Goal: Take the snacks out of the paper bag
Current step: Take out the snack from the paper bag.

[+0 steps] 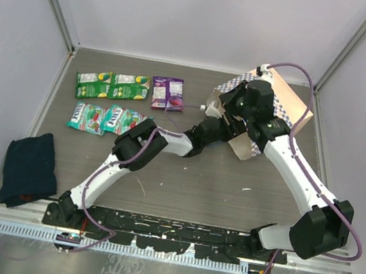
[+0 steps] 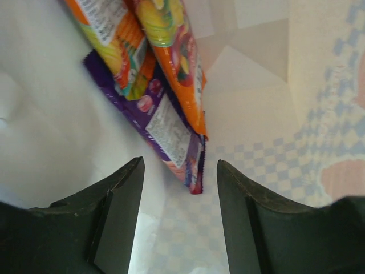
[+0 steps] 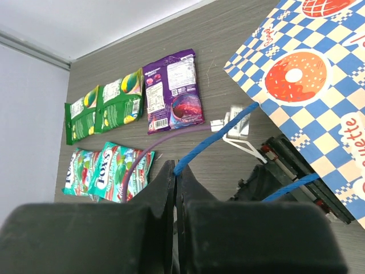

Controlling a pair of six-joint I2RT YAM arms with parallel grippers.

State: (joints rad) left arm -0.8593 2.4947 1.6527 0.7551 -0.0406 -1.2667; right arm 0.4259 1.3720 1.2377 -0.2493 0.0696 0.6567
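The left gripper (image 2: 179, 162) is holding its jaws apart inside the paper bag (image 2: 319, 142), with the lower corner of a purple packet (image 2: 165, 123) hanging between them (no contact visible) and orange packets (image 2: 177, 51) lying over it. The right gripper (image 3: 175, 168) is pinching the bag's blue cord handle (image 3: 217, 134), jaws together on it. On the table (image 1: 180, 193), green packets (image 1: 112, 86), teal packets (image 1: 104, 120) and a second purple packet (image 1: 168, 94) are lying in rows.

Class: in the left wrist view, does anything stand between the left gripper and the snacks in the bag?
Nothing visible does. The left gripper is open inside the paper bag, the purple packet's lower corner right at its gap, orange packets just beyond.
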